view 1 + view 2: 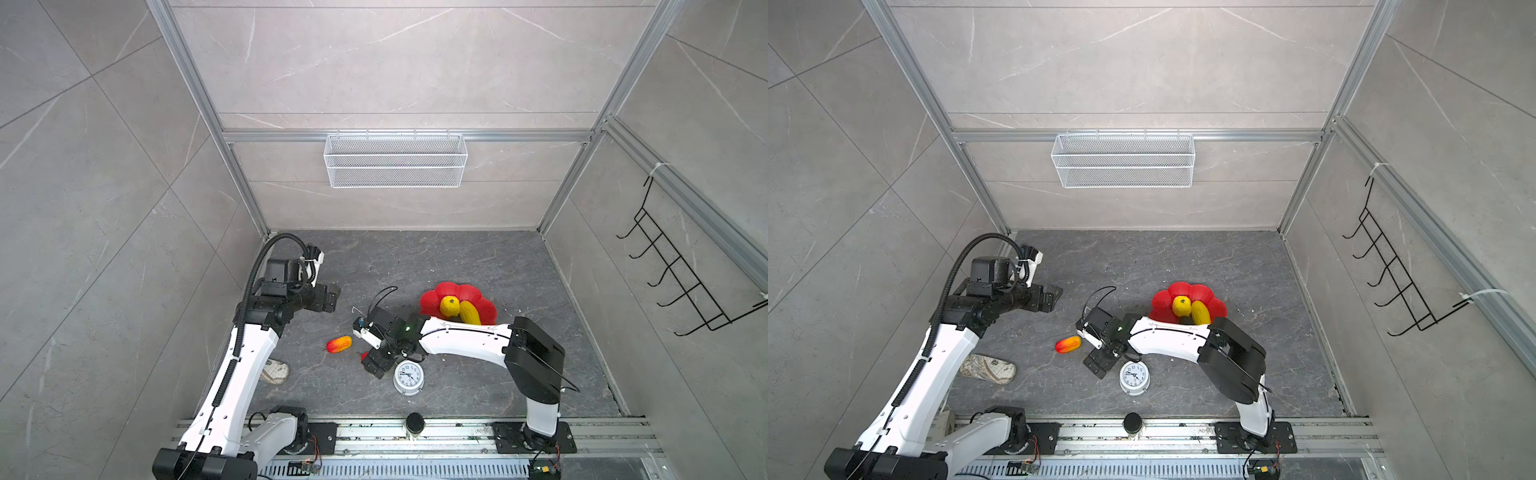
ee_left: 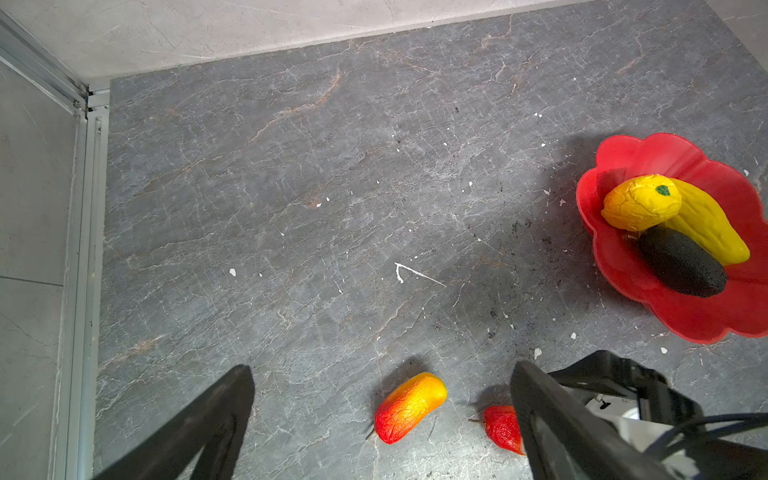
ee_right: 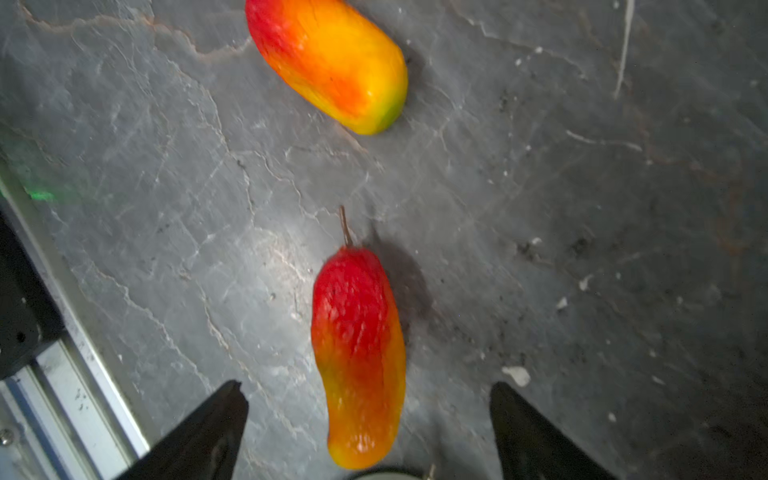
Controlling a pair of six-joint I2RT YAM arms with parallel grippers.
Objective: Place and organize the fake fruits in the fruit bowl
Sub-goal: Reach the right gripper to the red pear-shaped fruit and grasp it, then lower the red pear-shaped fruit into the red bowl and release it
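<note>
Overhead stereo pair; close, downward wrist views

Grey stone tabletop (image 1: 415, 266), fruit bowl (image 1: 432, 297), mango-like fruit (image 3: 328, 62), second mango-like fruit (image 3: 359, 353), alarm clock (image 1: 408, 374), pouch (image 1: 988, 368)

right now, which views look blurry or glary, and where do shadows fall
Right wrist view: slightly motion-smeared, the nearer red-orange fruit soft, a pale glare patch on the floor beside it. Left wrist view: sharp, the fruit bowl throwing a soft shadow. Both top views: evenly lit, wide-angle splay in the walls.
</note>
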